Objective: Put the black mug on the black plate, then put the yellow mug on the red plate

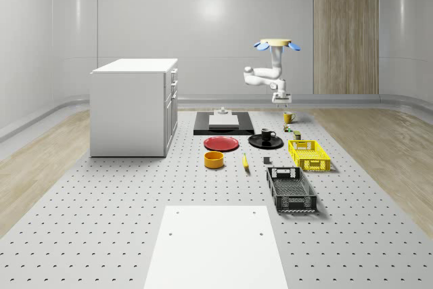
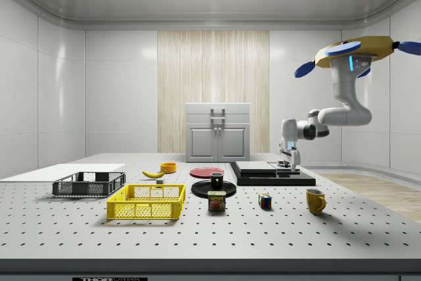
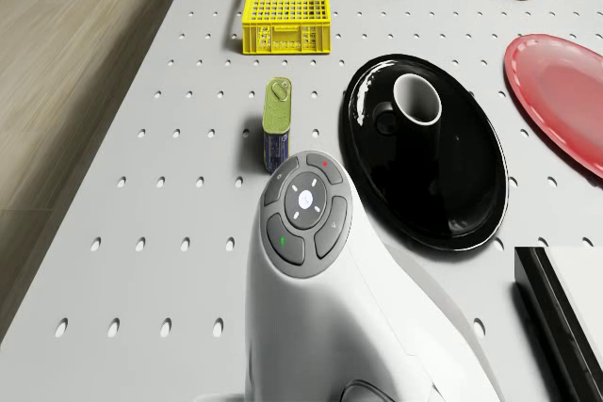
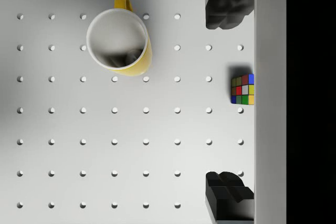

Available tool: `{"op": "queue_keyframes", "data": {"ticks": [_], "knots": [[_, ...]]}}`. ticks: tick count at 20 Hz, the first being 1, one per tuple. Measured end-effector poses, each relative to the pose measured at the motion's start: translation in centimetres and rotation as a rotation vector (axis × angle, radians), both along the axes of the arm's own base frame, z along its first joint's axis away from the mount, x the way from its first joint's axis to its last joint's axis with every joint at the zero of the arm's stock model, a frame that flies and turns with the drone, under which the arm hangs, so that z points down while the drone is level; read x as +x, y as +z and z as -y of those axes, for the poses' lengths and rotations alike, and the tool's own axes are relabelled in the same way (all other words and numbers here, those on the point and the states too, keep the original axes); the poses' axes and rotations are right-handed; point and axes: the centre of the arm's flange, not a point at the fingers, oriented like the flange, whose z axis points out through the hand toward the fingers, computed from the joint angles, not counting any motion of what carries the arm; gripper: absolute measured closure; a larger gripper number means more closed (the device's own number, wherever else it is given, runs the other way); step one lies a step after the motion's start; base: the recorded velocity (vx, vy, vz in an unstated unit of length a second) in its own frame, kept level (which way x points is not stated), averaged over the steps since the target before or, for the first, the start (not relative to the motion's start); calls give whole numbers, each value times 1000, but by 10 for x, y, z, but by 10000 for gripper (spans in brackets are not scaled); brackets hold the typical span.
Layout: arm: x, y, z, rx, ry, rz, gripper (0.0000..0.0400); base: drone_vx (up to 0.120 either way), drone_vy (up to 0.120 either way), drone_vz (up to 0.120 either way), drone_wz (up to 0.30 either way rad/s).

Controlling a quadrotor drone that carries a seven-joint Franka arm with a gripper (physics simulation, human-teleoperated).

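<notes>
Black ceramic mug (image 3: 415,101) sits on glossy black plate (image 3: 426,150); first step looks done. Yellow ceramic mug (image 4: 119,41) stands upright on the perforated counter (image 4: 157,129). Drone hovers above the mug; fingers (image 4: 229,4) spread wide, empty, mug offset sideways from their gap.

A lab: perforated bench (image 1: 101,221), bare grey walls, white cabinet (image 1: 134,106).

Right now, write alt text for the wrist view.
An upright, empty yellow mug stands on the perforated table, seen from directly above. The open gripper hangs beside the mug, not around it, with a colourful puzzle cube between its fingers.
</notes>
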Motion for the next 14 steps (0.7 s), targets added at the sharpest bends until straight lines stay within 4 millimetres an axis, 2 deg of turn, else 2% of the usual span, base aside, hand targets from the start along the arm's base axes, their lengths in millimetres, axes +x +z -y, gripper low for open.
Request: {"op": "queue_keyframes", "data": {"ticks": [4,6,8,14], "knots": [[0,0,0,0,0,0,0,0,100,-120,0],[0,0,0,0,0,0,0,-20,20,-120,0],[0,0,0,0,0,0,0,-120,0,-100,0],[0,0,0,0,0,0,0,-120,0,0,0]]}}
